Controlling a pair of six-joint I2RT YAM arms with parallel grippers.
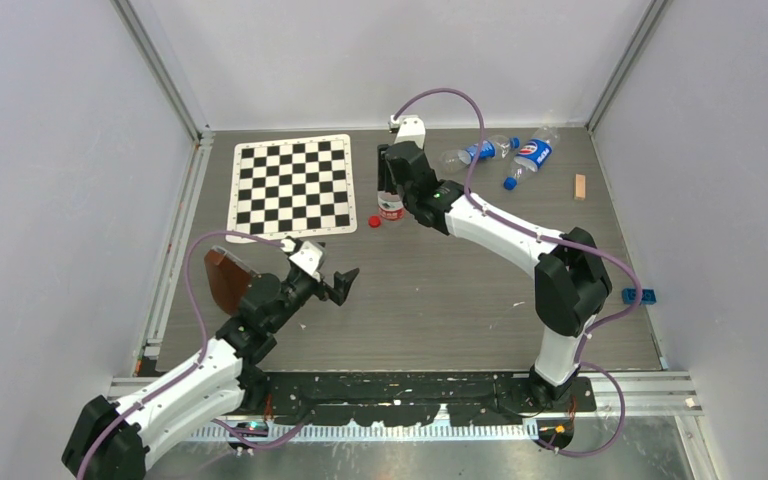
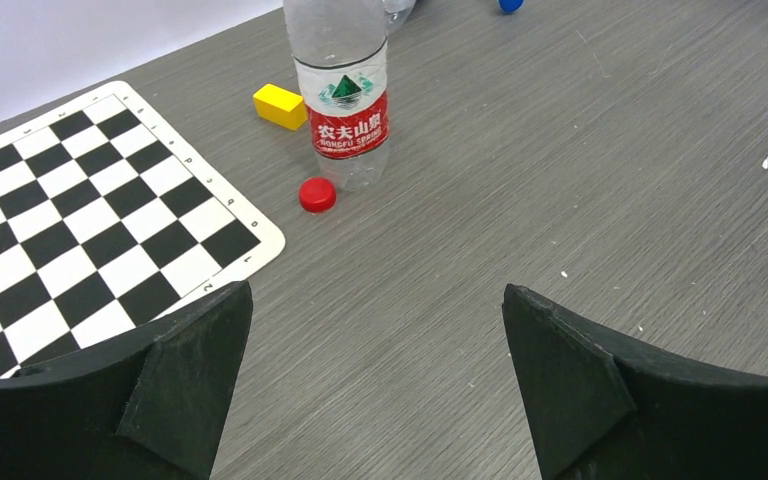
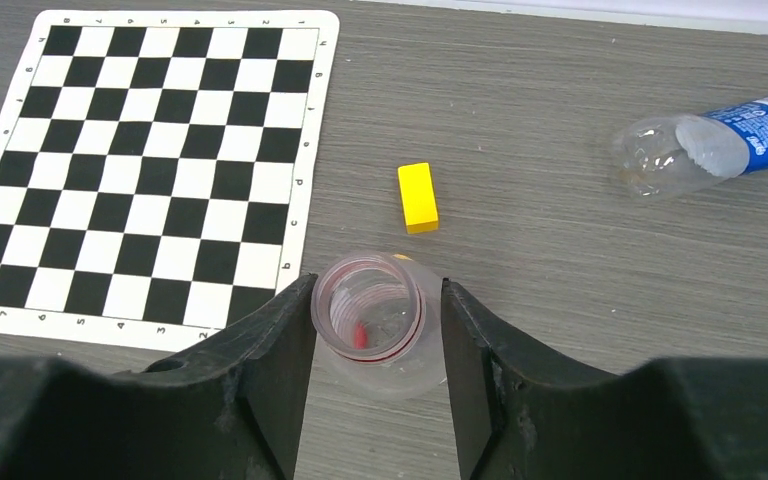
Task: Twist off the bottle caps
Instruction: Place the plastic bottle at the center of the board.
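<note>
The red-labelled bottle (image 1: 391,205) (image 2: 345,100) stands upright just right of the chessboard, its neck open and uncapped (image 3: 380,370). Its red cap (image 1: 374,222) (image 2: 317,194) lies on the table beside its base. My right gripper (image 1: 392,185) (image 3: 378,283) hangs over the bottle with a finger on each side of the neck; the left finger is at the rim and a thin gap shows on the right. Two blue-labelled bottles (image 1: 480,152) (image 1: 530,157) lie at the back right, both with blue caps (image 1: 509,184) on. My left gripper (image 1: 345,285) (image 2: 377,290) is open and holds nothing, well short of the bottle.
A chessboard mat (image 1: 293,185) lies at the back left. A yellow block (image 2: 280,106) (image 3: 418,197) rests behind the standing bottle. A small wooden block (image 1: 580,186) and a blue brick (image 1: 645,296) sit near the right edge. A brown object (image 1: 225,280) lies by the left arm.
</note>
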